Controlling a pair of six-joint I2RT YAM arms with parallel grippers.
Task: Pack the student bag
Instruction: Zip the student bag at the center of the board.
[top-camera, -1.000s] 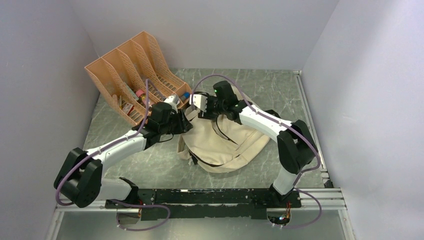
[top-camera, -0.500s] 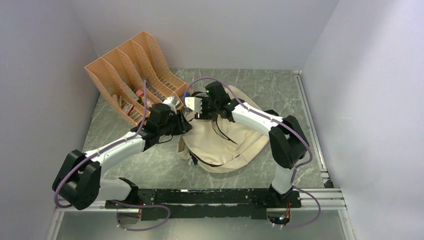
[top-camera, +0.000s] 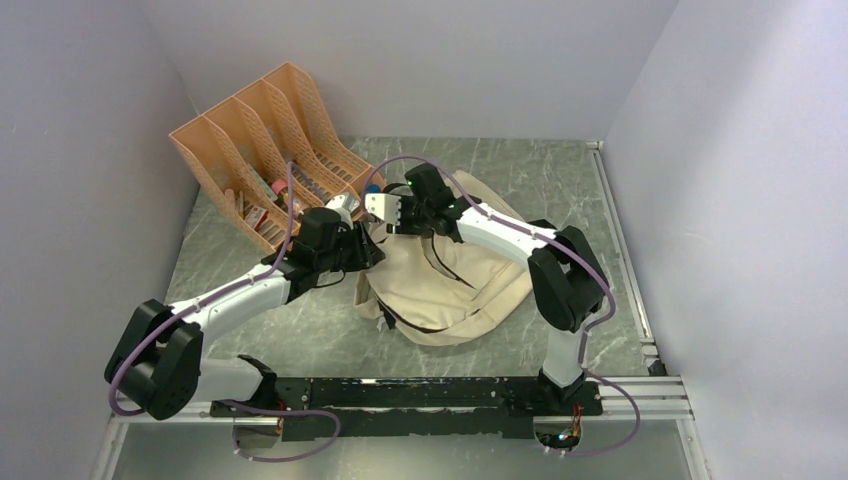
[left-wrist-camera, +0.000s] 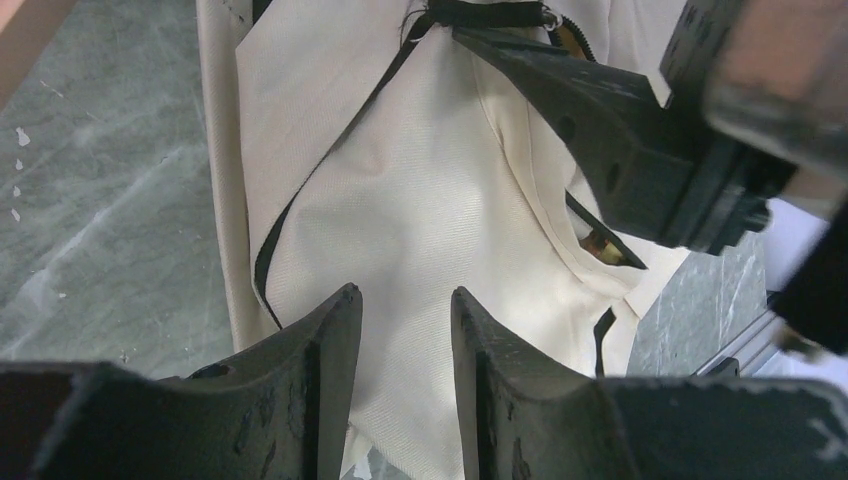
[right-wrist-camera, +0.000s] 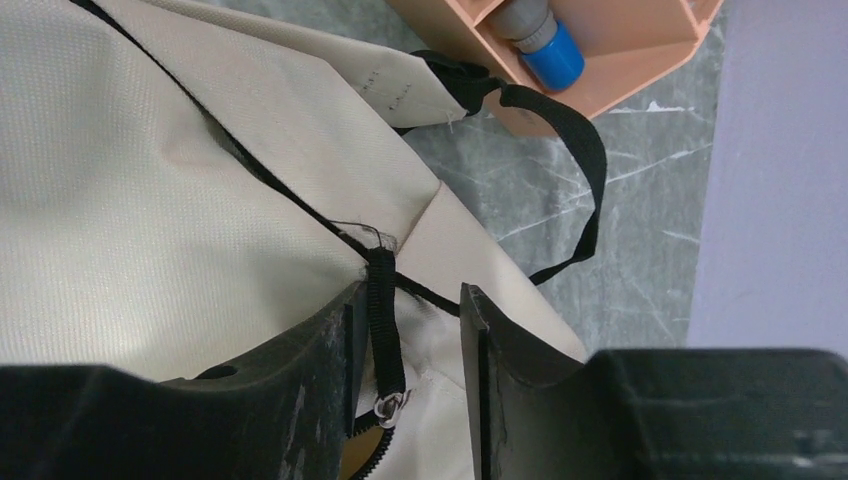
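The student bag (top-camera: 450, 285) lies slumped in the middle of the table (top-camera: 570, 170), with its top end near the orange rack (top-camera: 262, 130). It is soft cream cloth with a fine weave, black zip lines and a thin black strap (right-wrist-camera: 592, 170) that loops loose over the grey, stone-look top. I think I am opening it so things can go in.

My right claw (right-wrist-camera: 410, 295) is at the bag's top corner. Its two fingers are a little apart, and the black zip tag (right-wrist-camera: 382, 290) sits between them, not squeezed. My left claw (left-wrist-camera: 400, 300) is low over the cloth, I guess to keep the bag from sliding. Cloth fills its small gap, and I cannot tell if it pinches. The rack is hard plastic, full of holes.
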